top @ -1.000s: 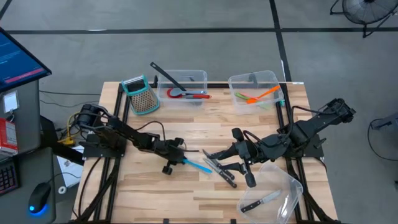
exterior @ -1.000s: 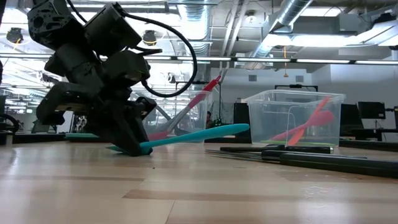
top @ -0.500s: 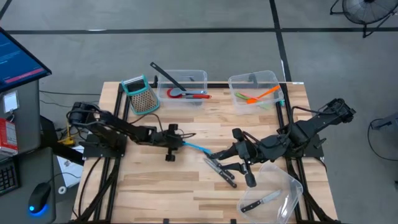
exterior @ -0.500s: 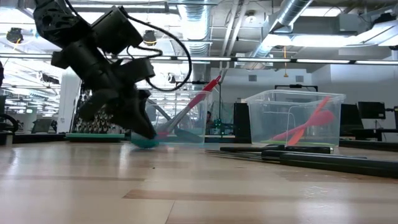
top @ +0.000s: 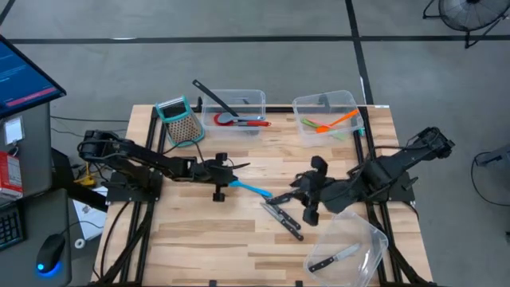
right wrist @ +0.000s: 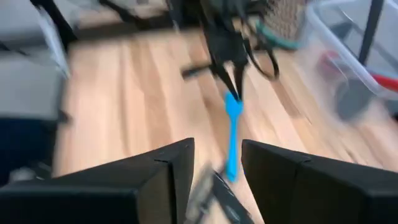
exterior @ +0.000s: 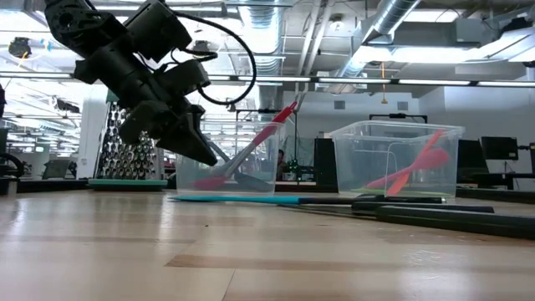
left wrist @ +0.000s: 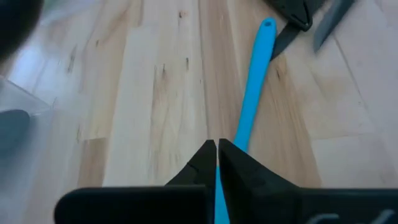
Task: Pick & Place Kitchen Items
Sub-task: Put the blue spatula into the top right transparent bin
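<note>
A blue spatula (top: 253, 190) lies flat on the table's middle and also shows in the low view (exterior: 251, 199). Its holed handle end (left wrist: 266, 26) is by several black-handled knives (top: 284, 217). My left gripper (top: 229, 175) is shut. In the low view its fingertips (exterior: 211, 159) stand a little above the spatula's head end, clear of it. In the left wrist view (left wrist: 216, 155) blue shows through the slit between the fingers. My right gripper (top: 292, 194) is open and empty, right of the knives, pointing at the spatula (right wrist: 231, 140).
Two clear bins stand at the far edge. One (top: 253, 100) holds a red-headed spatula and a black ladle. The other (top: 307, 104) holds orange and green utensils. A teal-framed grater (top: 179, 121) stands far left. A tipped clear bin (top: 368, 239) at the near right holds a knife (top: 335, 257).
My left gripper drew the blue spatula toward the far edge. Its head was down and its handle tipped up at first. Then the gripper rose off it, and the spatula now lies flat. My right gripper has moved slightly toward the far edge, still by the knives.
</note>
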`<act>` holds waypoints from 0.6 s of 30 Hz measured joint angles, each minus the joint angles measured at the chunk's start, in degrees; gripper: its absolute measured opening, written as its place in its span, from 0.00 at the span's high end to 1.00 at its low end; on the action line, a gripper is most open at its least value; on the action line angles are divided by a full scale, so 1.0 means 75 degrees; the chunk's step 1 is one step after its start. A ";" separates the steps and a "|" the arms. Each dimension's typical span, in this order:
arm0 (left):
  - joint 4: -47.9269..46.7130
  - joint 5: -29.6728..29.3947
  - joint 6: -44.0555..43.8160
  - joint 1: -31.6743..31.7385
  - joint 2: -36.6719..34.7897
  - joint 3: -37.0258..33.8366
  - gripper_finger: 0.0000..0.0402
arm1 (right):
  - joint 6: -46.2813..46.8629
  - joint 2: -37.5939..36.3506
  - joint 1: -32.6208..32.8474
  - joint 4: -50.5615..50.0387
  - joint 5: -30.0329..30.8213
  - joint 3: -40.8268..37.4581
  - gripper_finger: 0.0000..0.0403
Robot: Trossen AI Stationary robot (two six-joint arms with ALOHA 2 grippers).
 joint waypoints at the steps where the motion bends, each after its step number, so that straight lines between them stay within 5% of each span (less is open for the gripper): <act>1: 0.0015 -0.0044 0.0043 -0.0003 -0.0008 0.0000 0.98 | -0.0031 0.0132 -0.0072 -0.0169 0.0000 -0.0001 0.67; 9: -0.0969 -0.0085 0.0185 -0.0009 -0.0983 0.0003 0.84 | -0.0485 0.1803 -0.1441 0.0302 -0.0614 -0.0011 0.49; 18: -0.2186 -0.0088 0.0179 -0.0134 -0.3976 0.0003 0.57 | -0.1694 0.3915 -0.2560 0.2386 -0.1199 -0.0008 0.33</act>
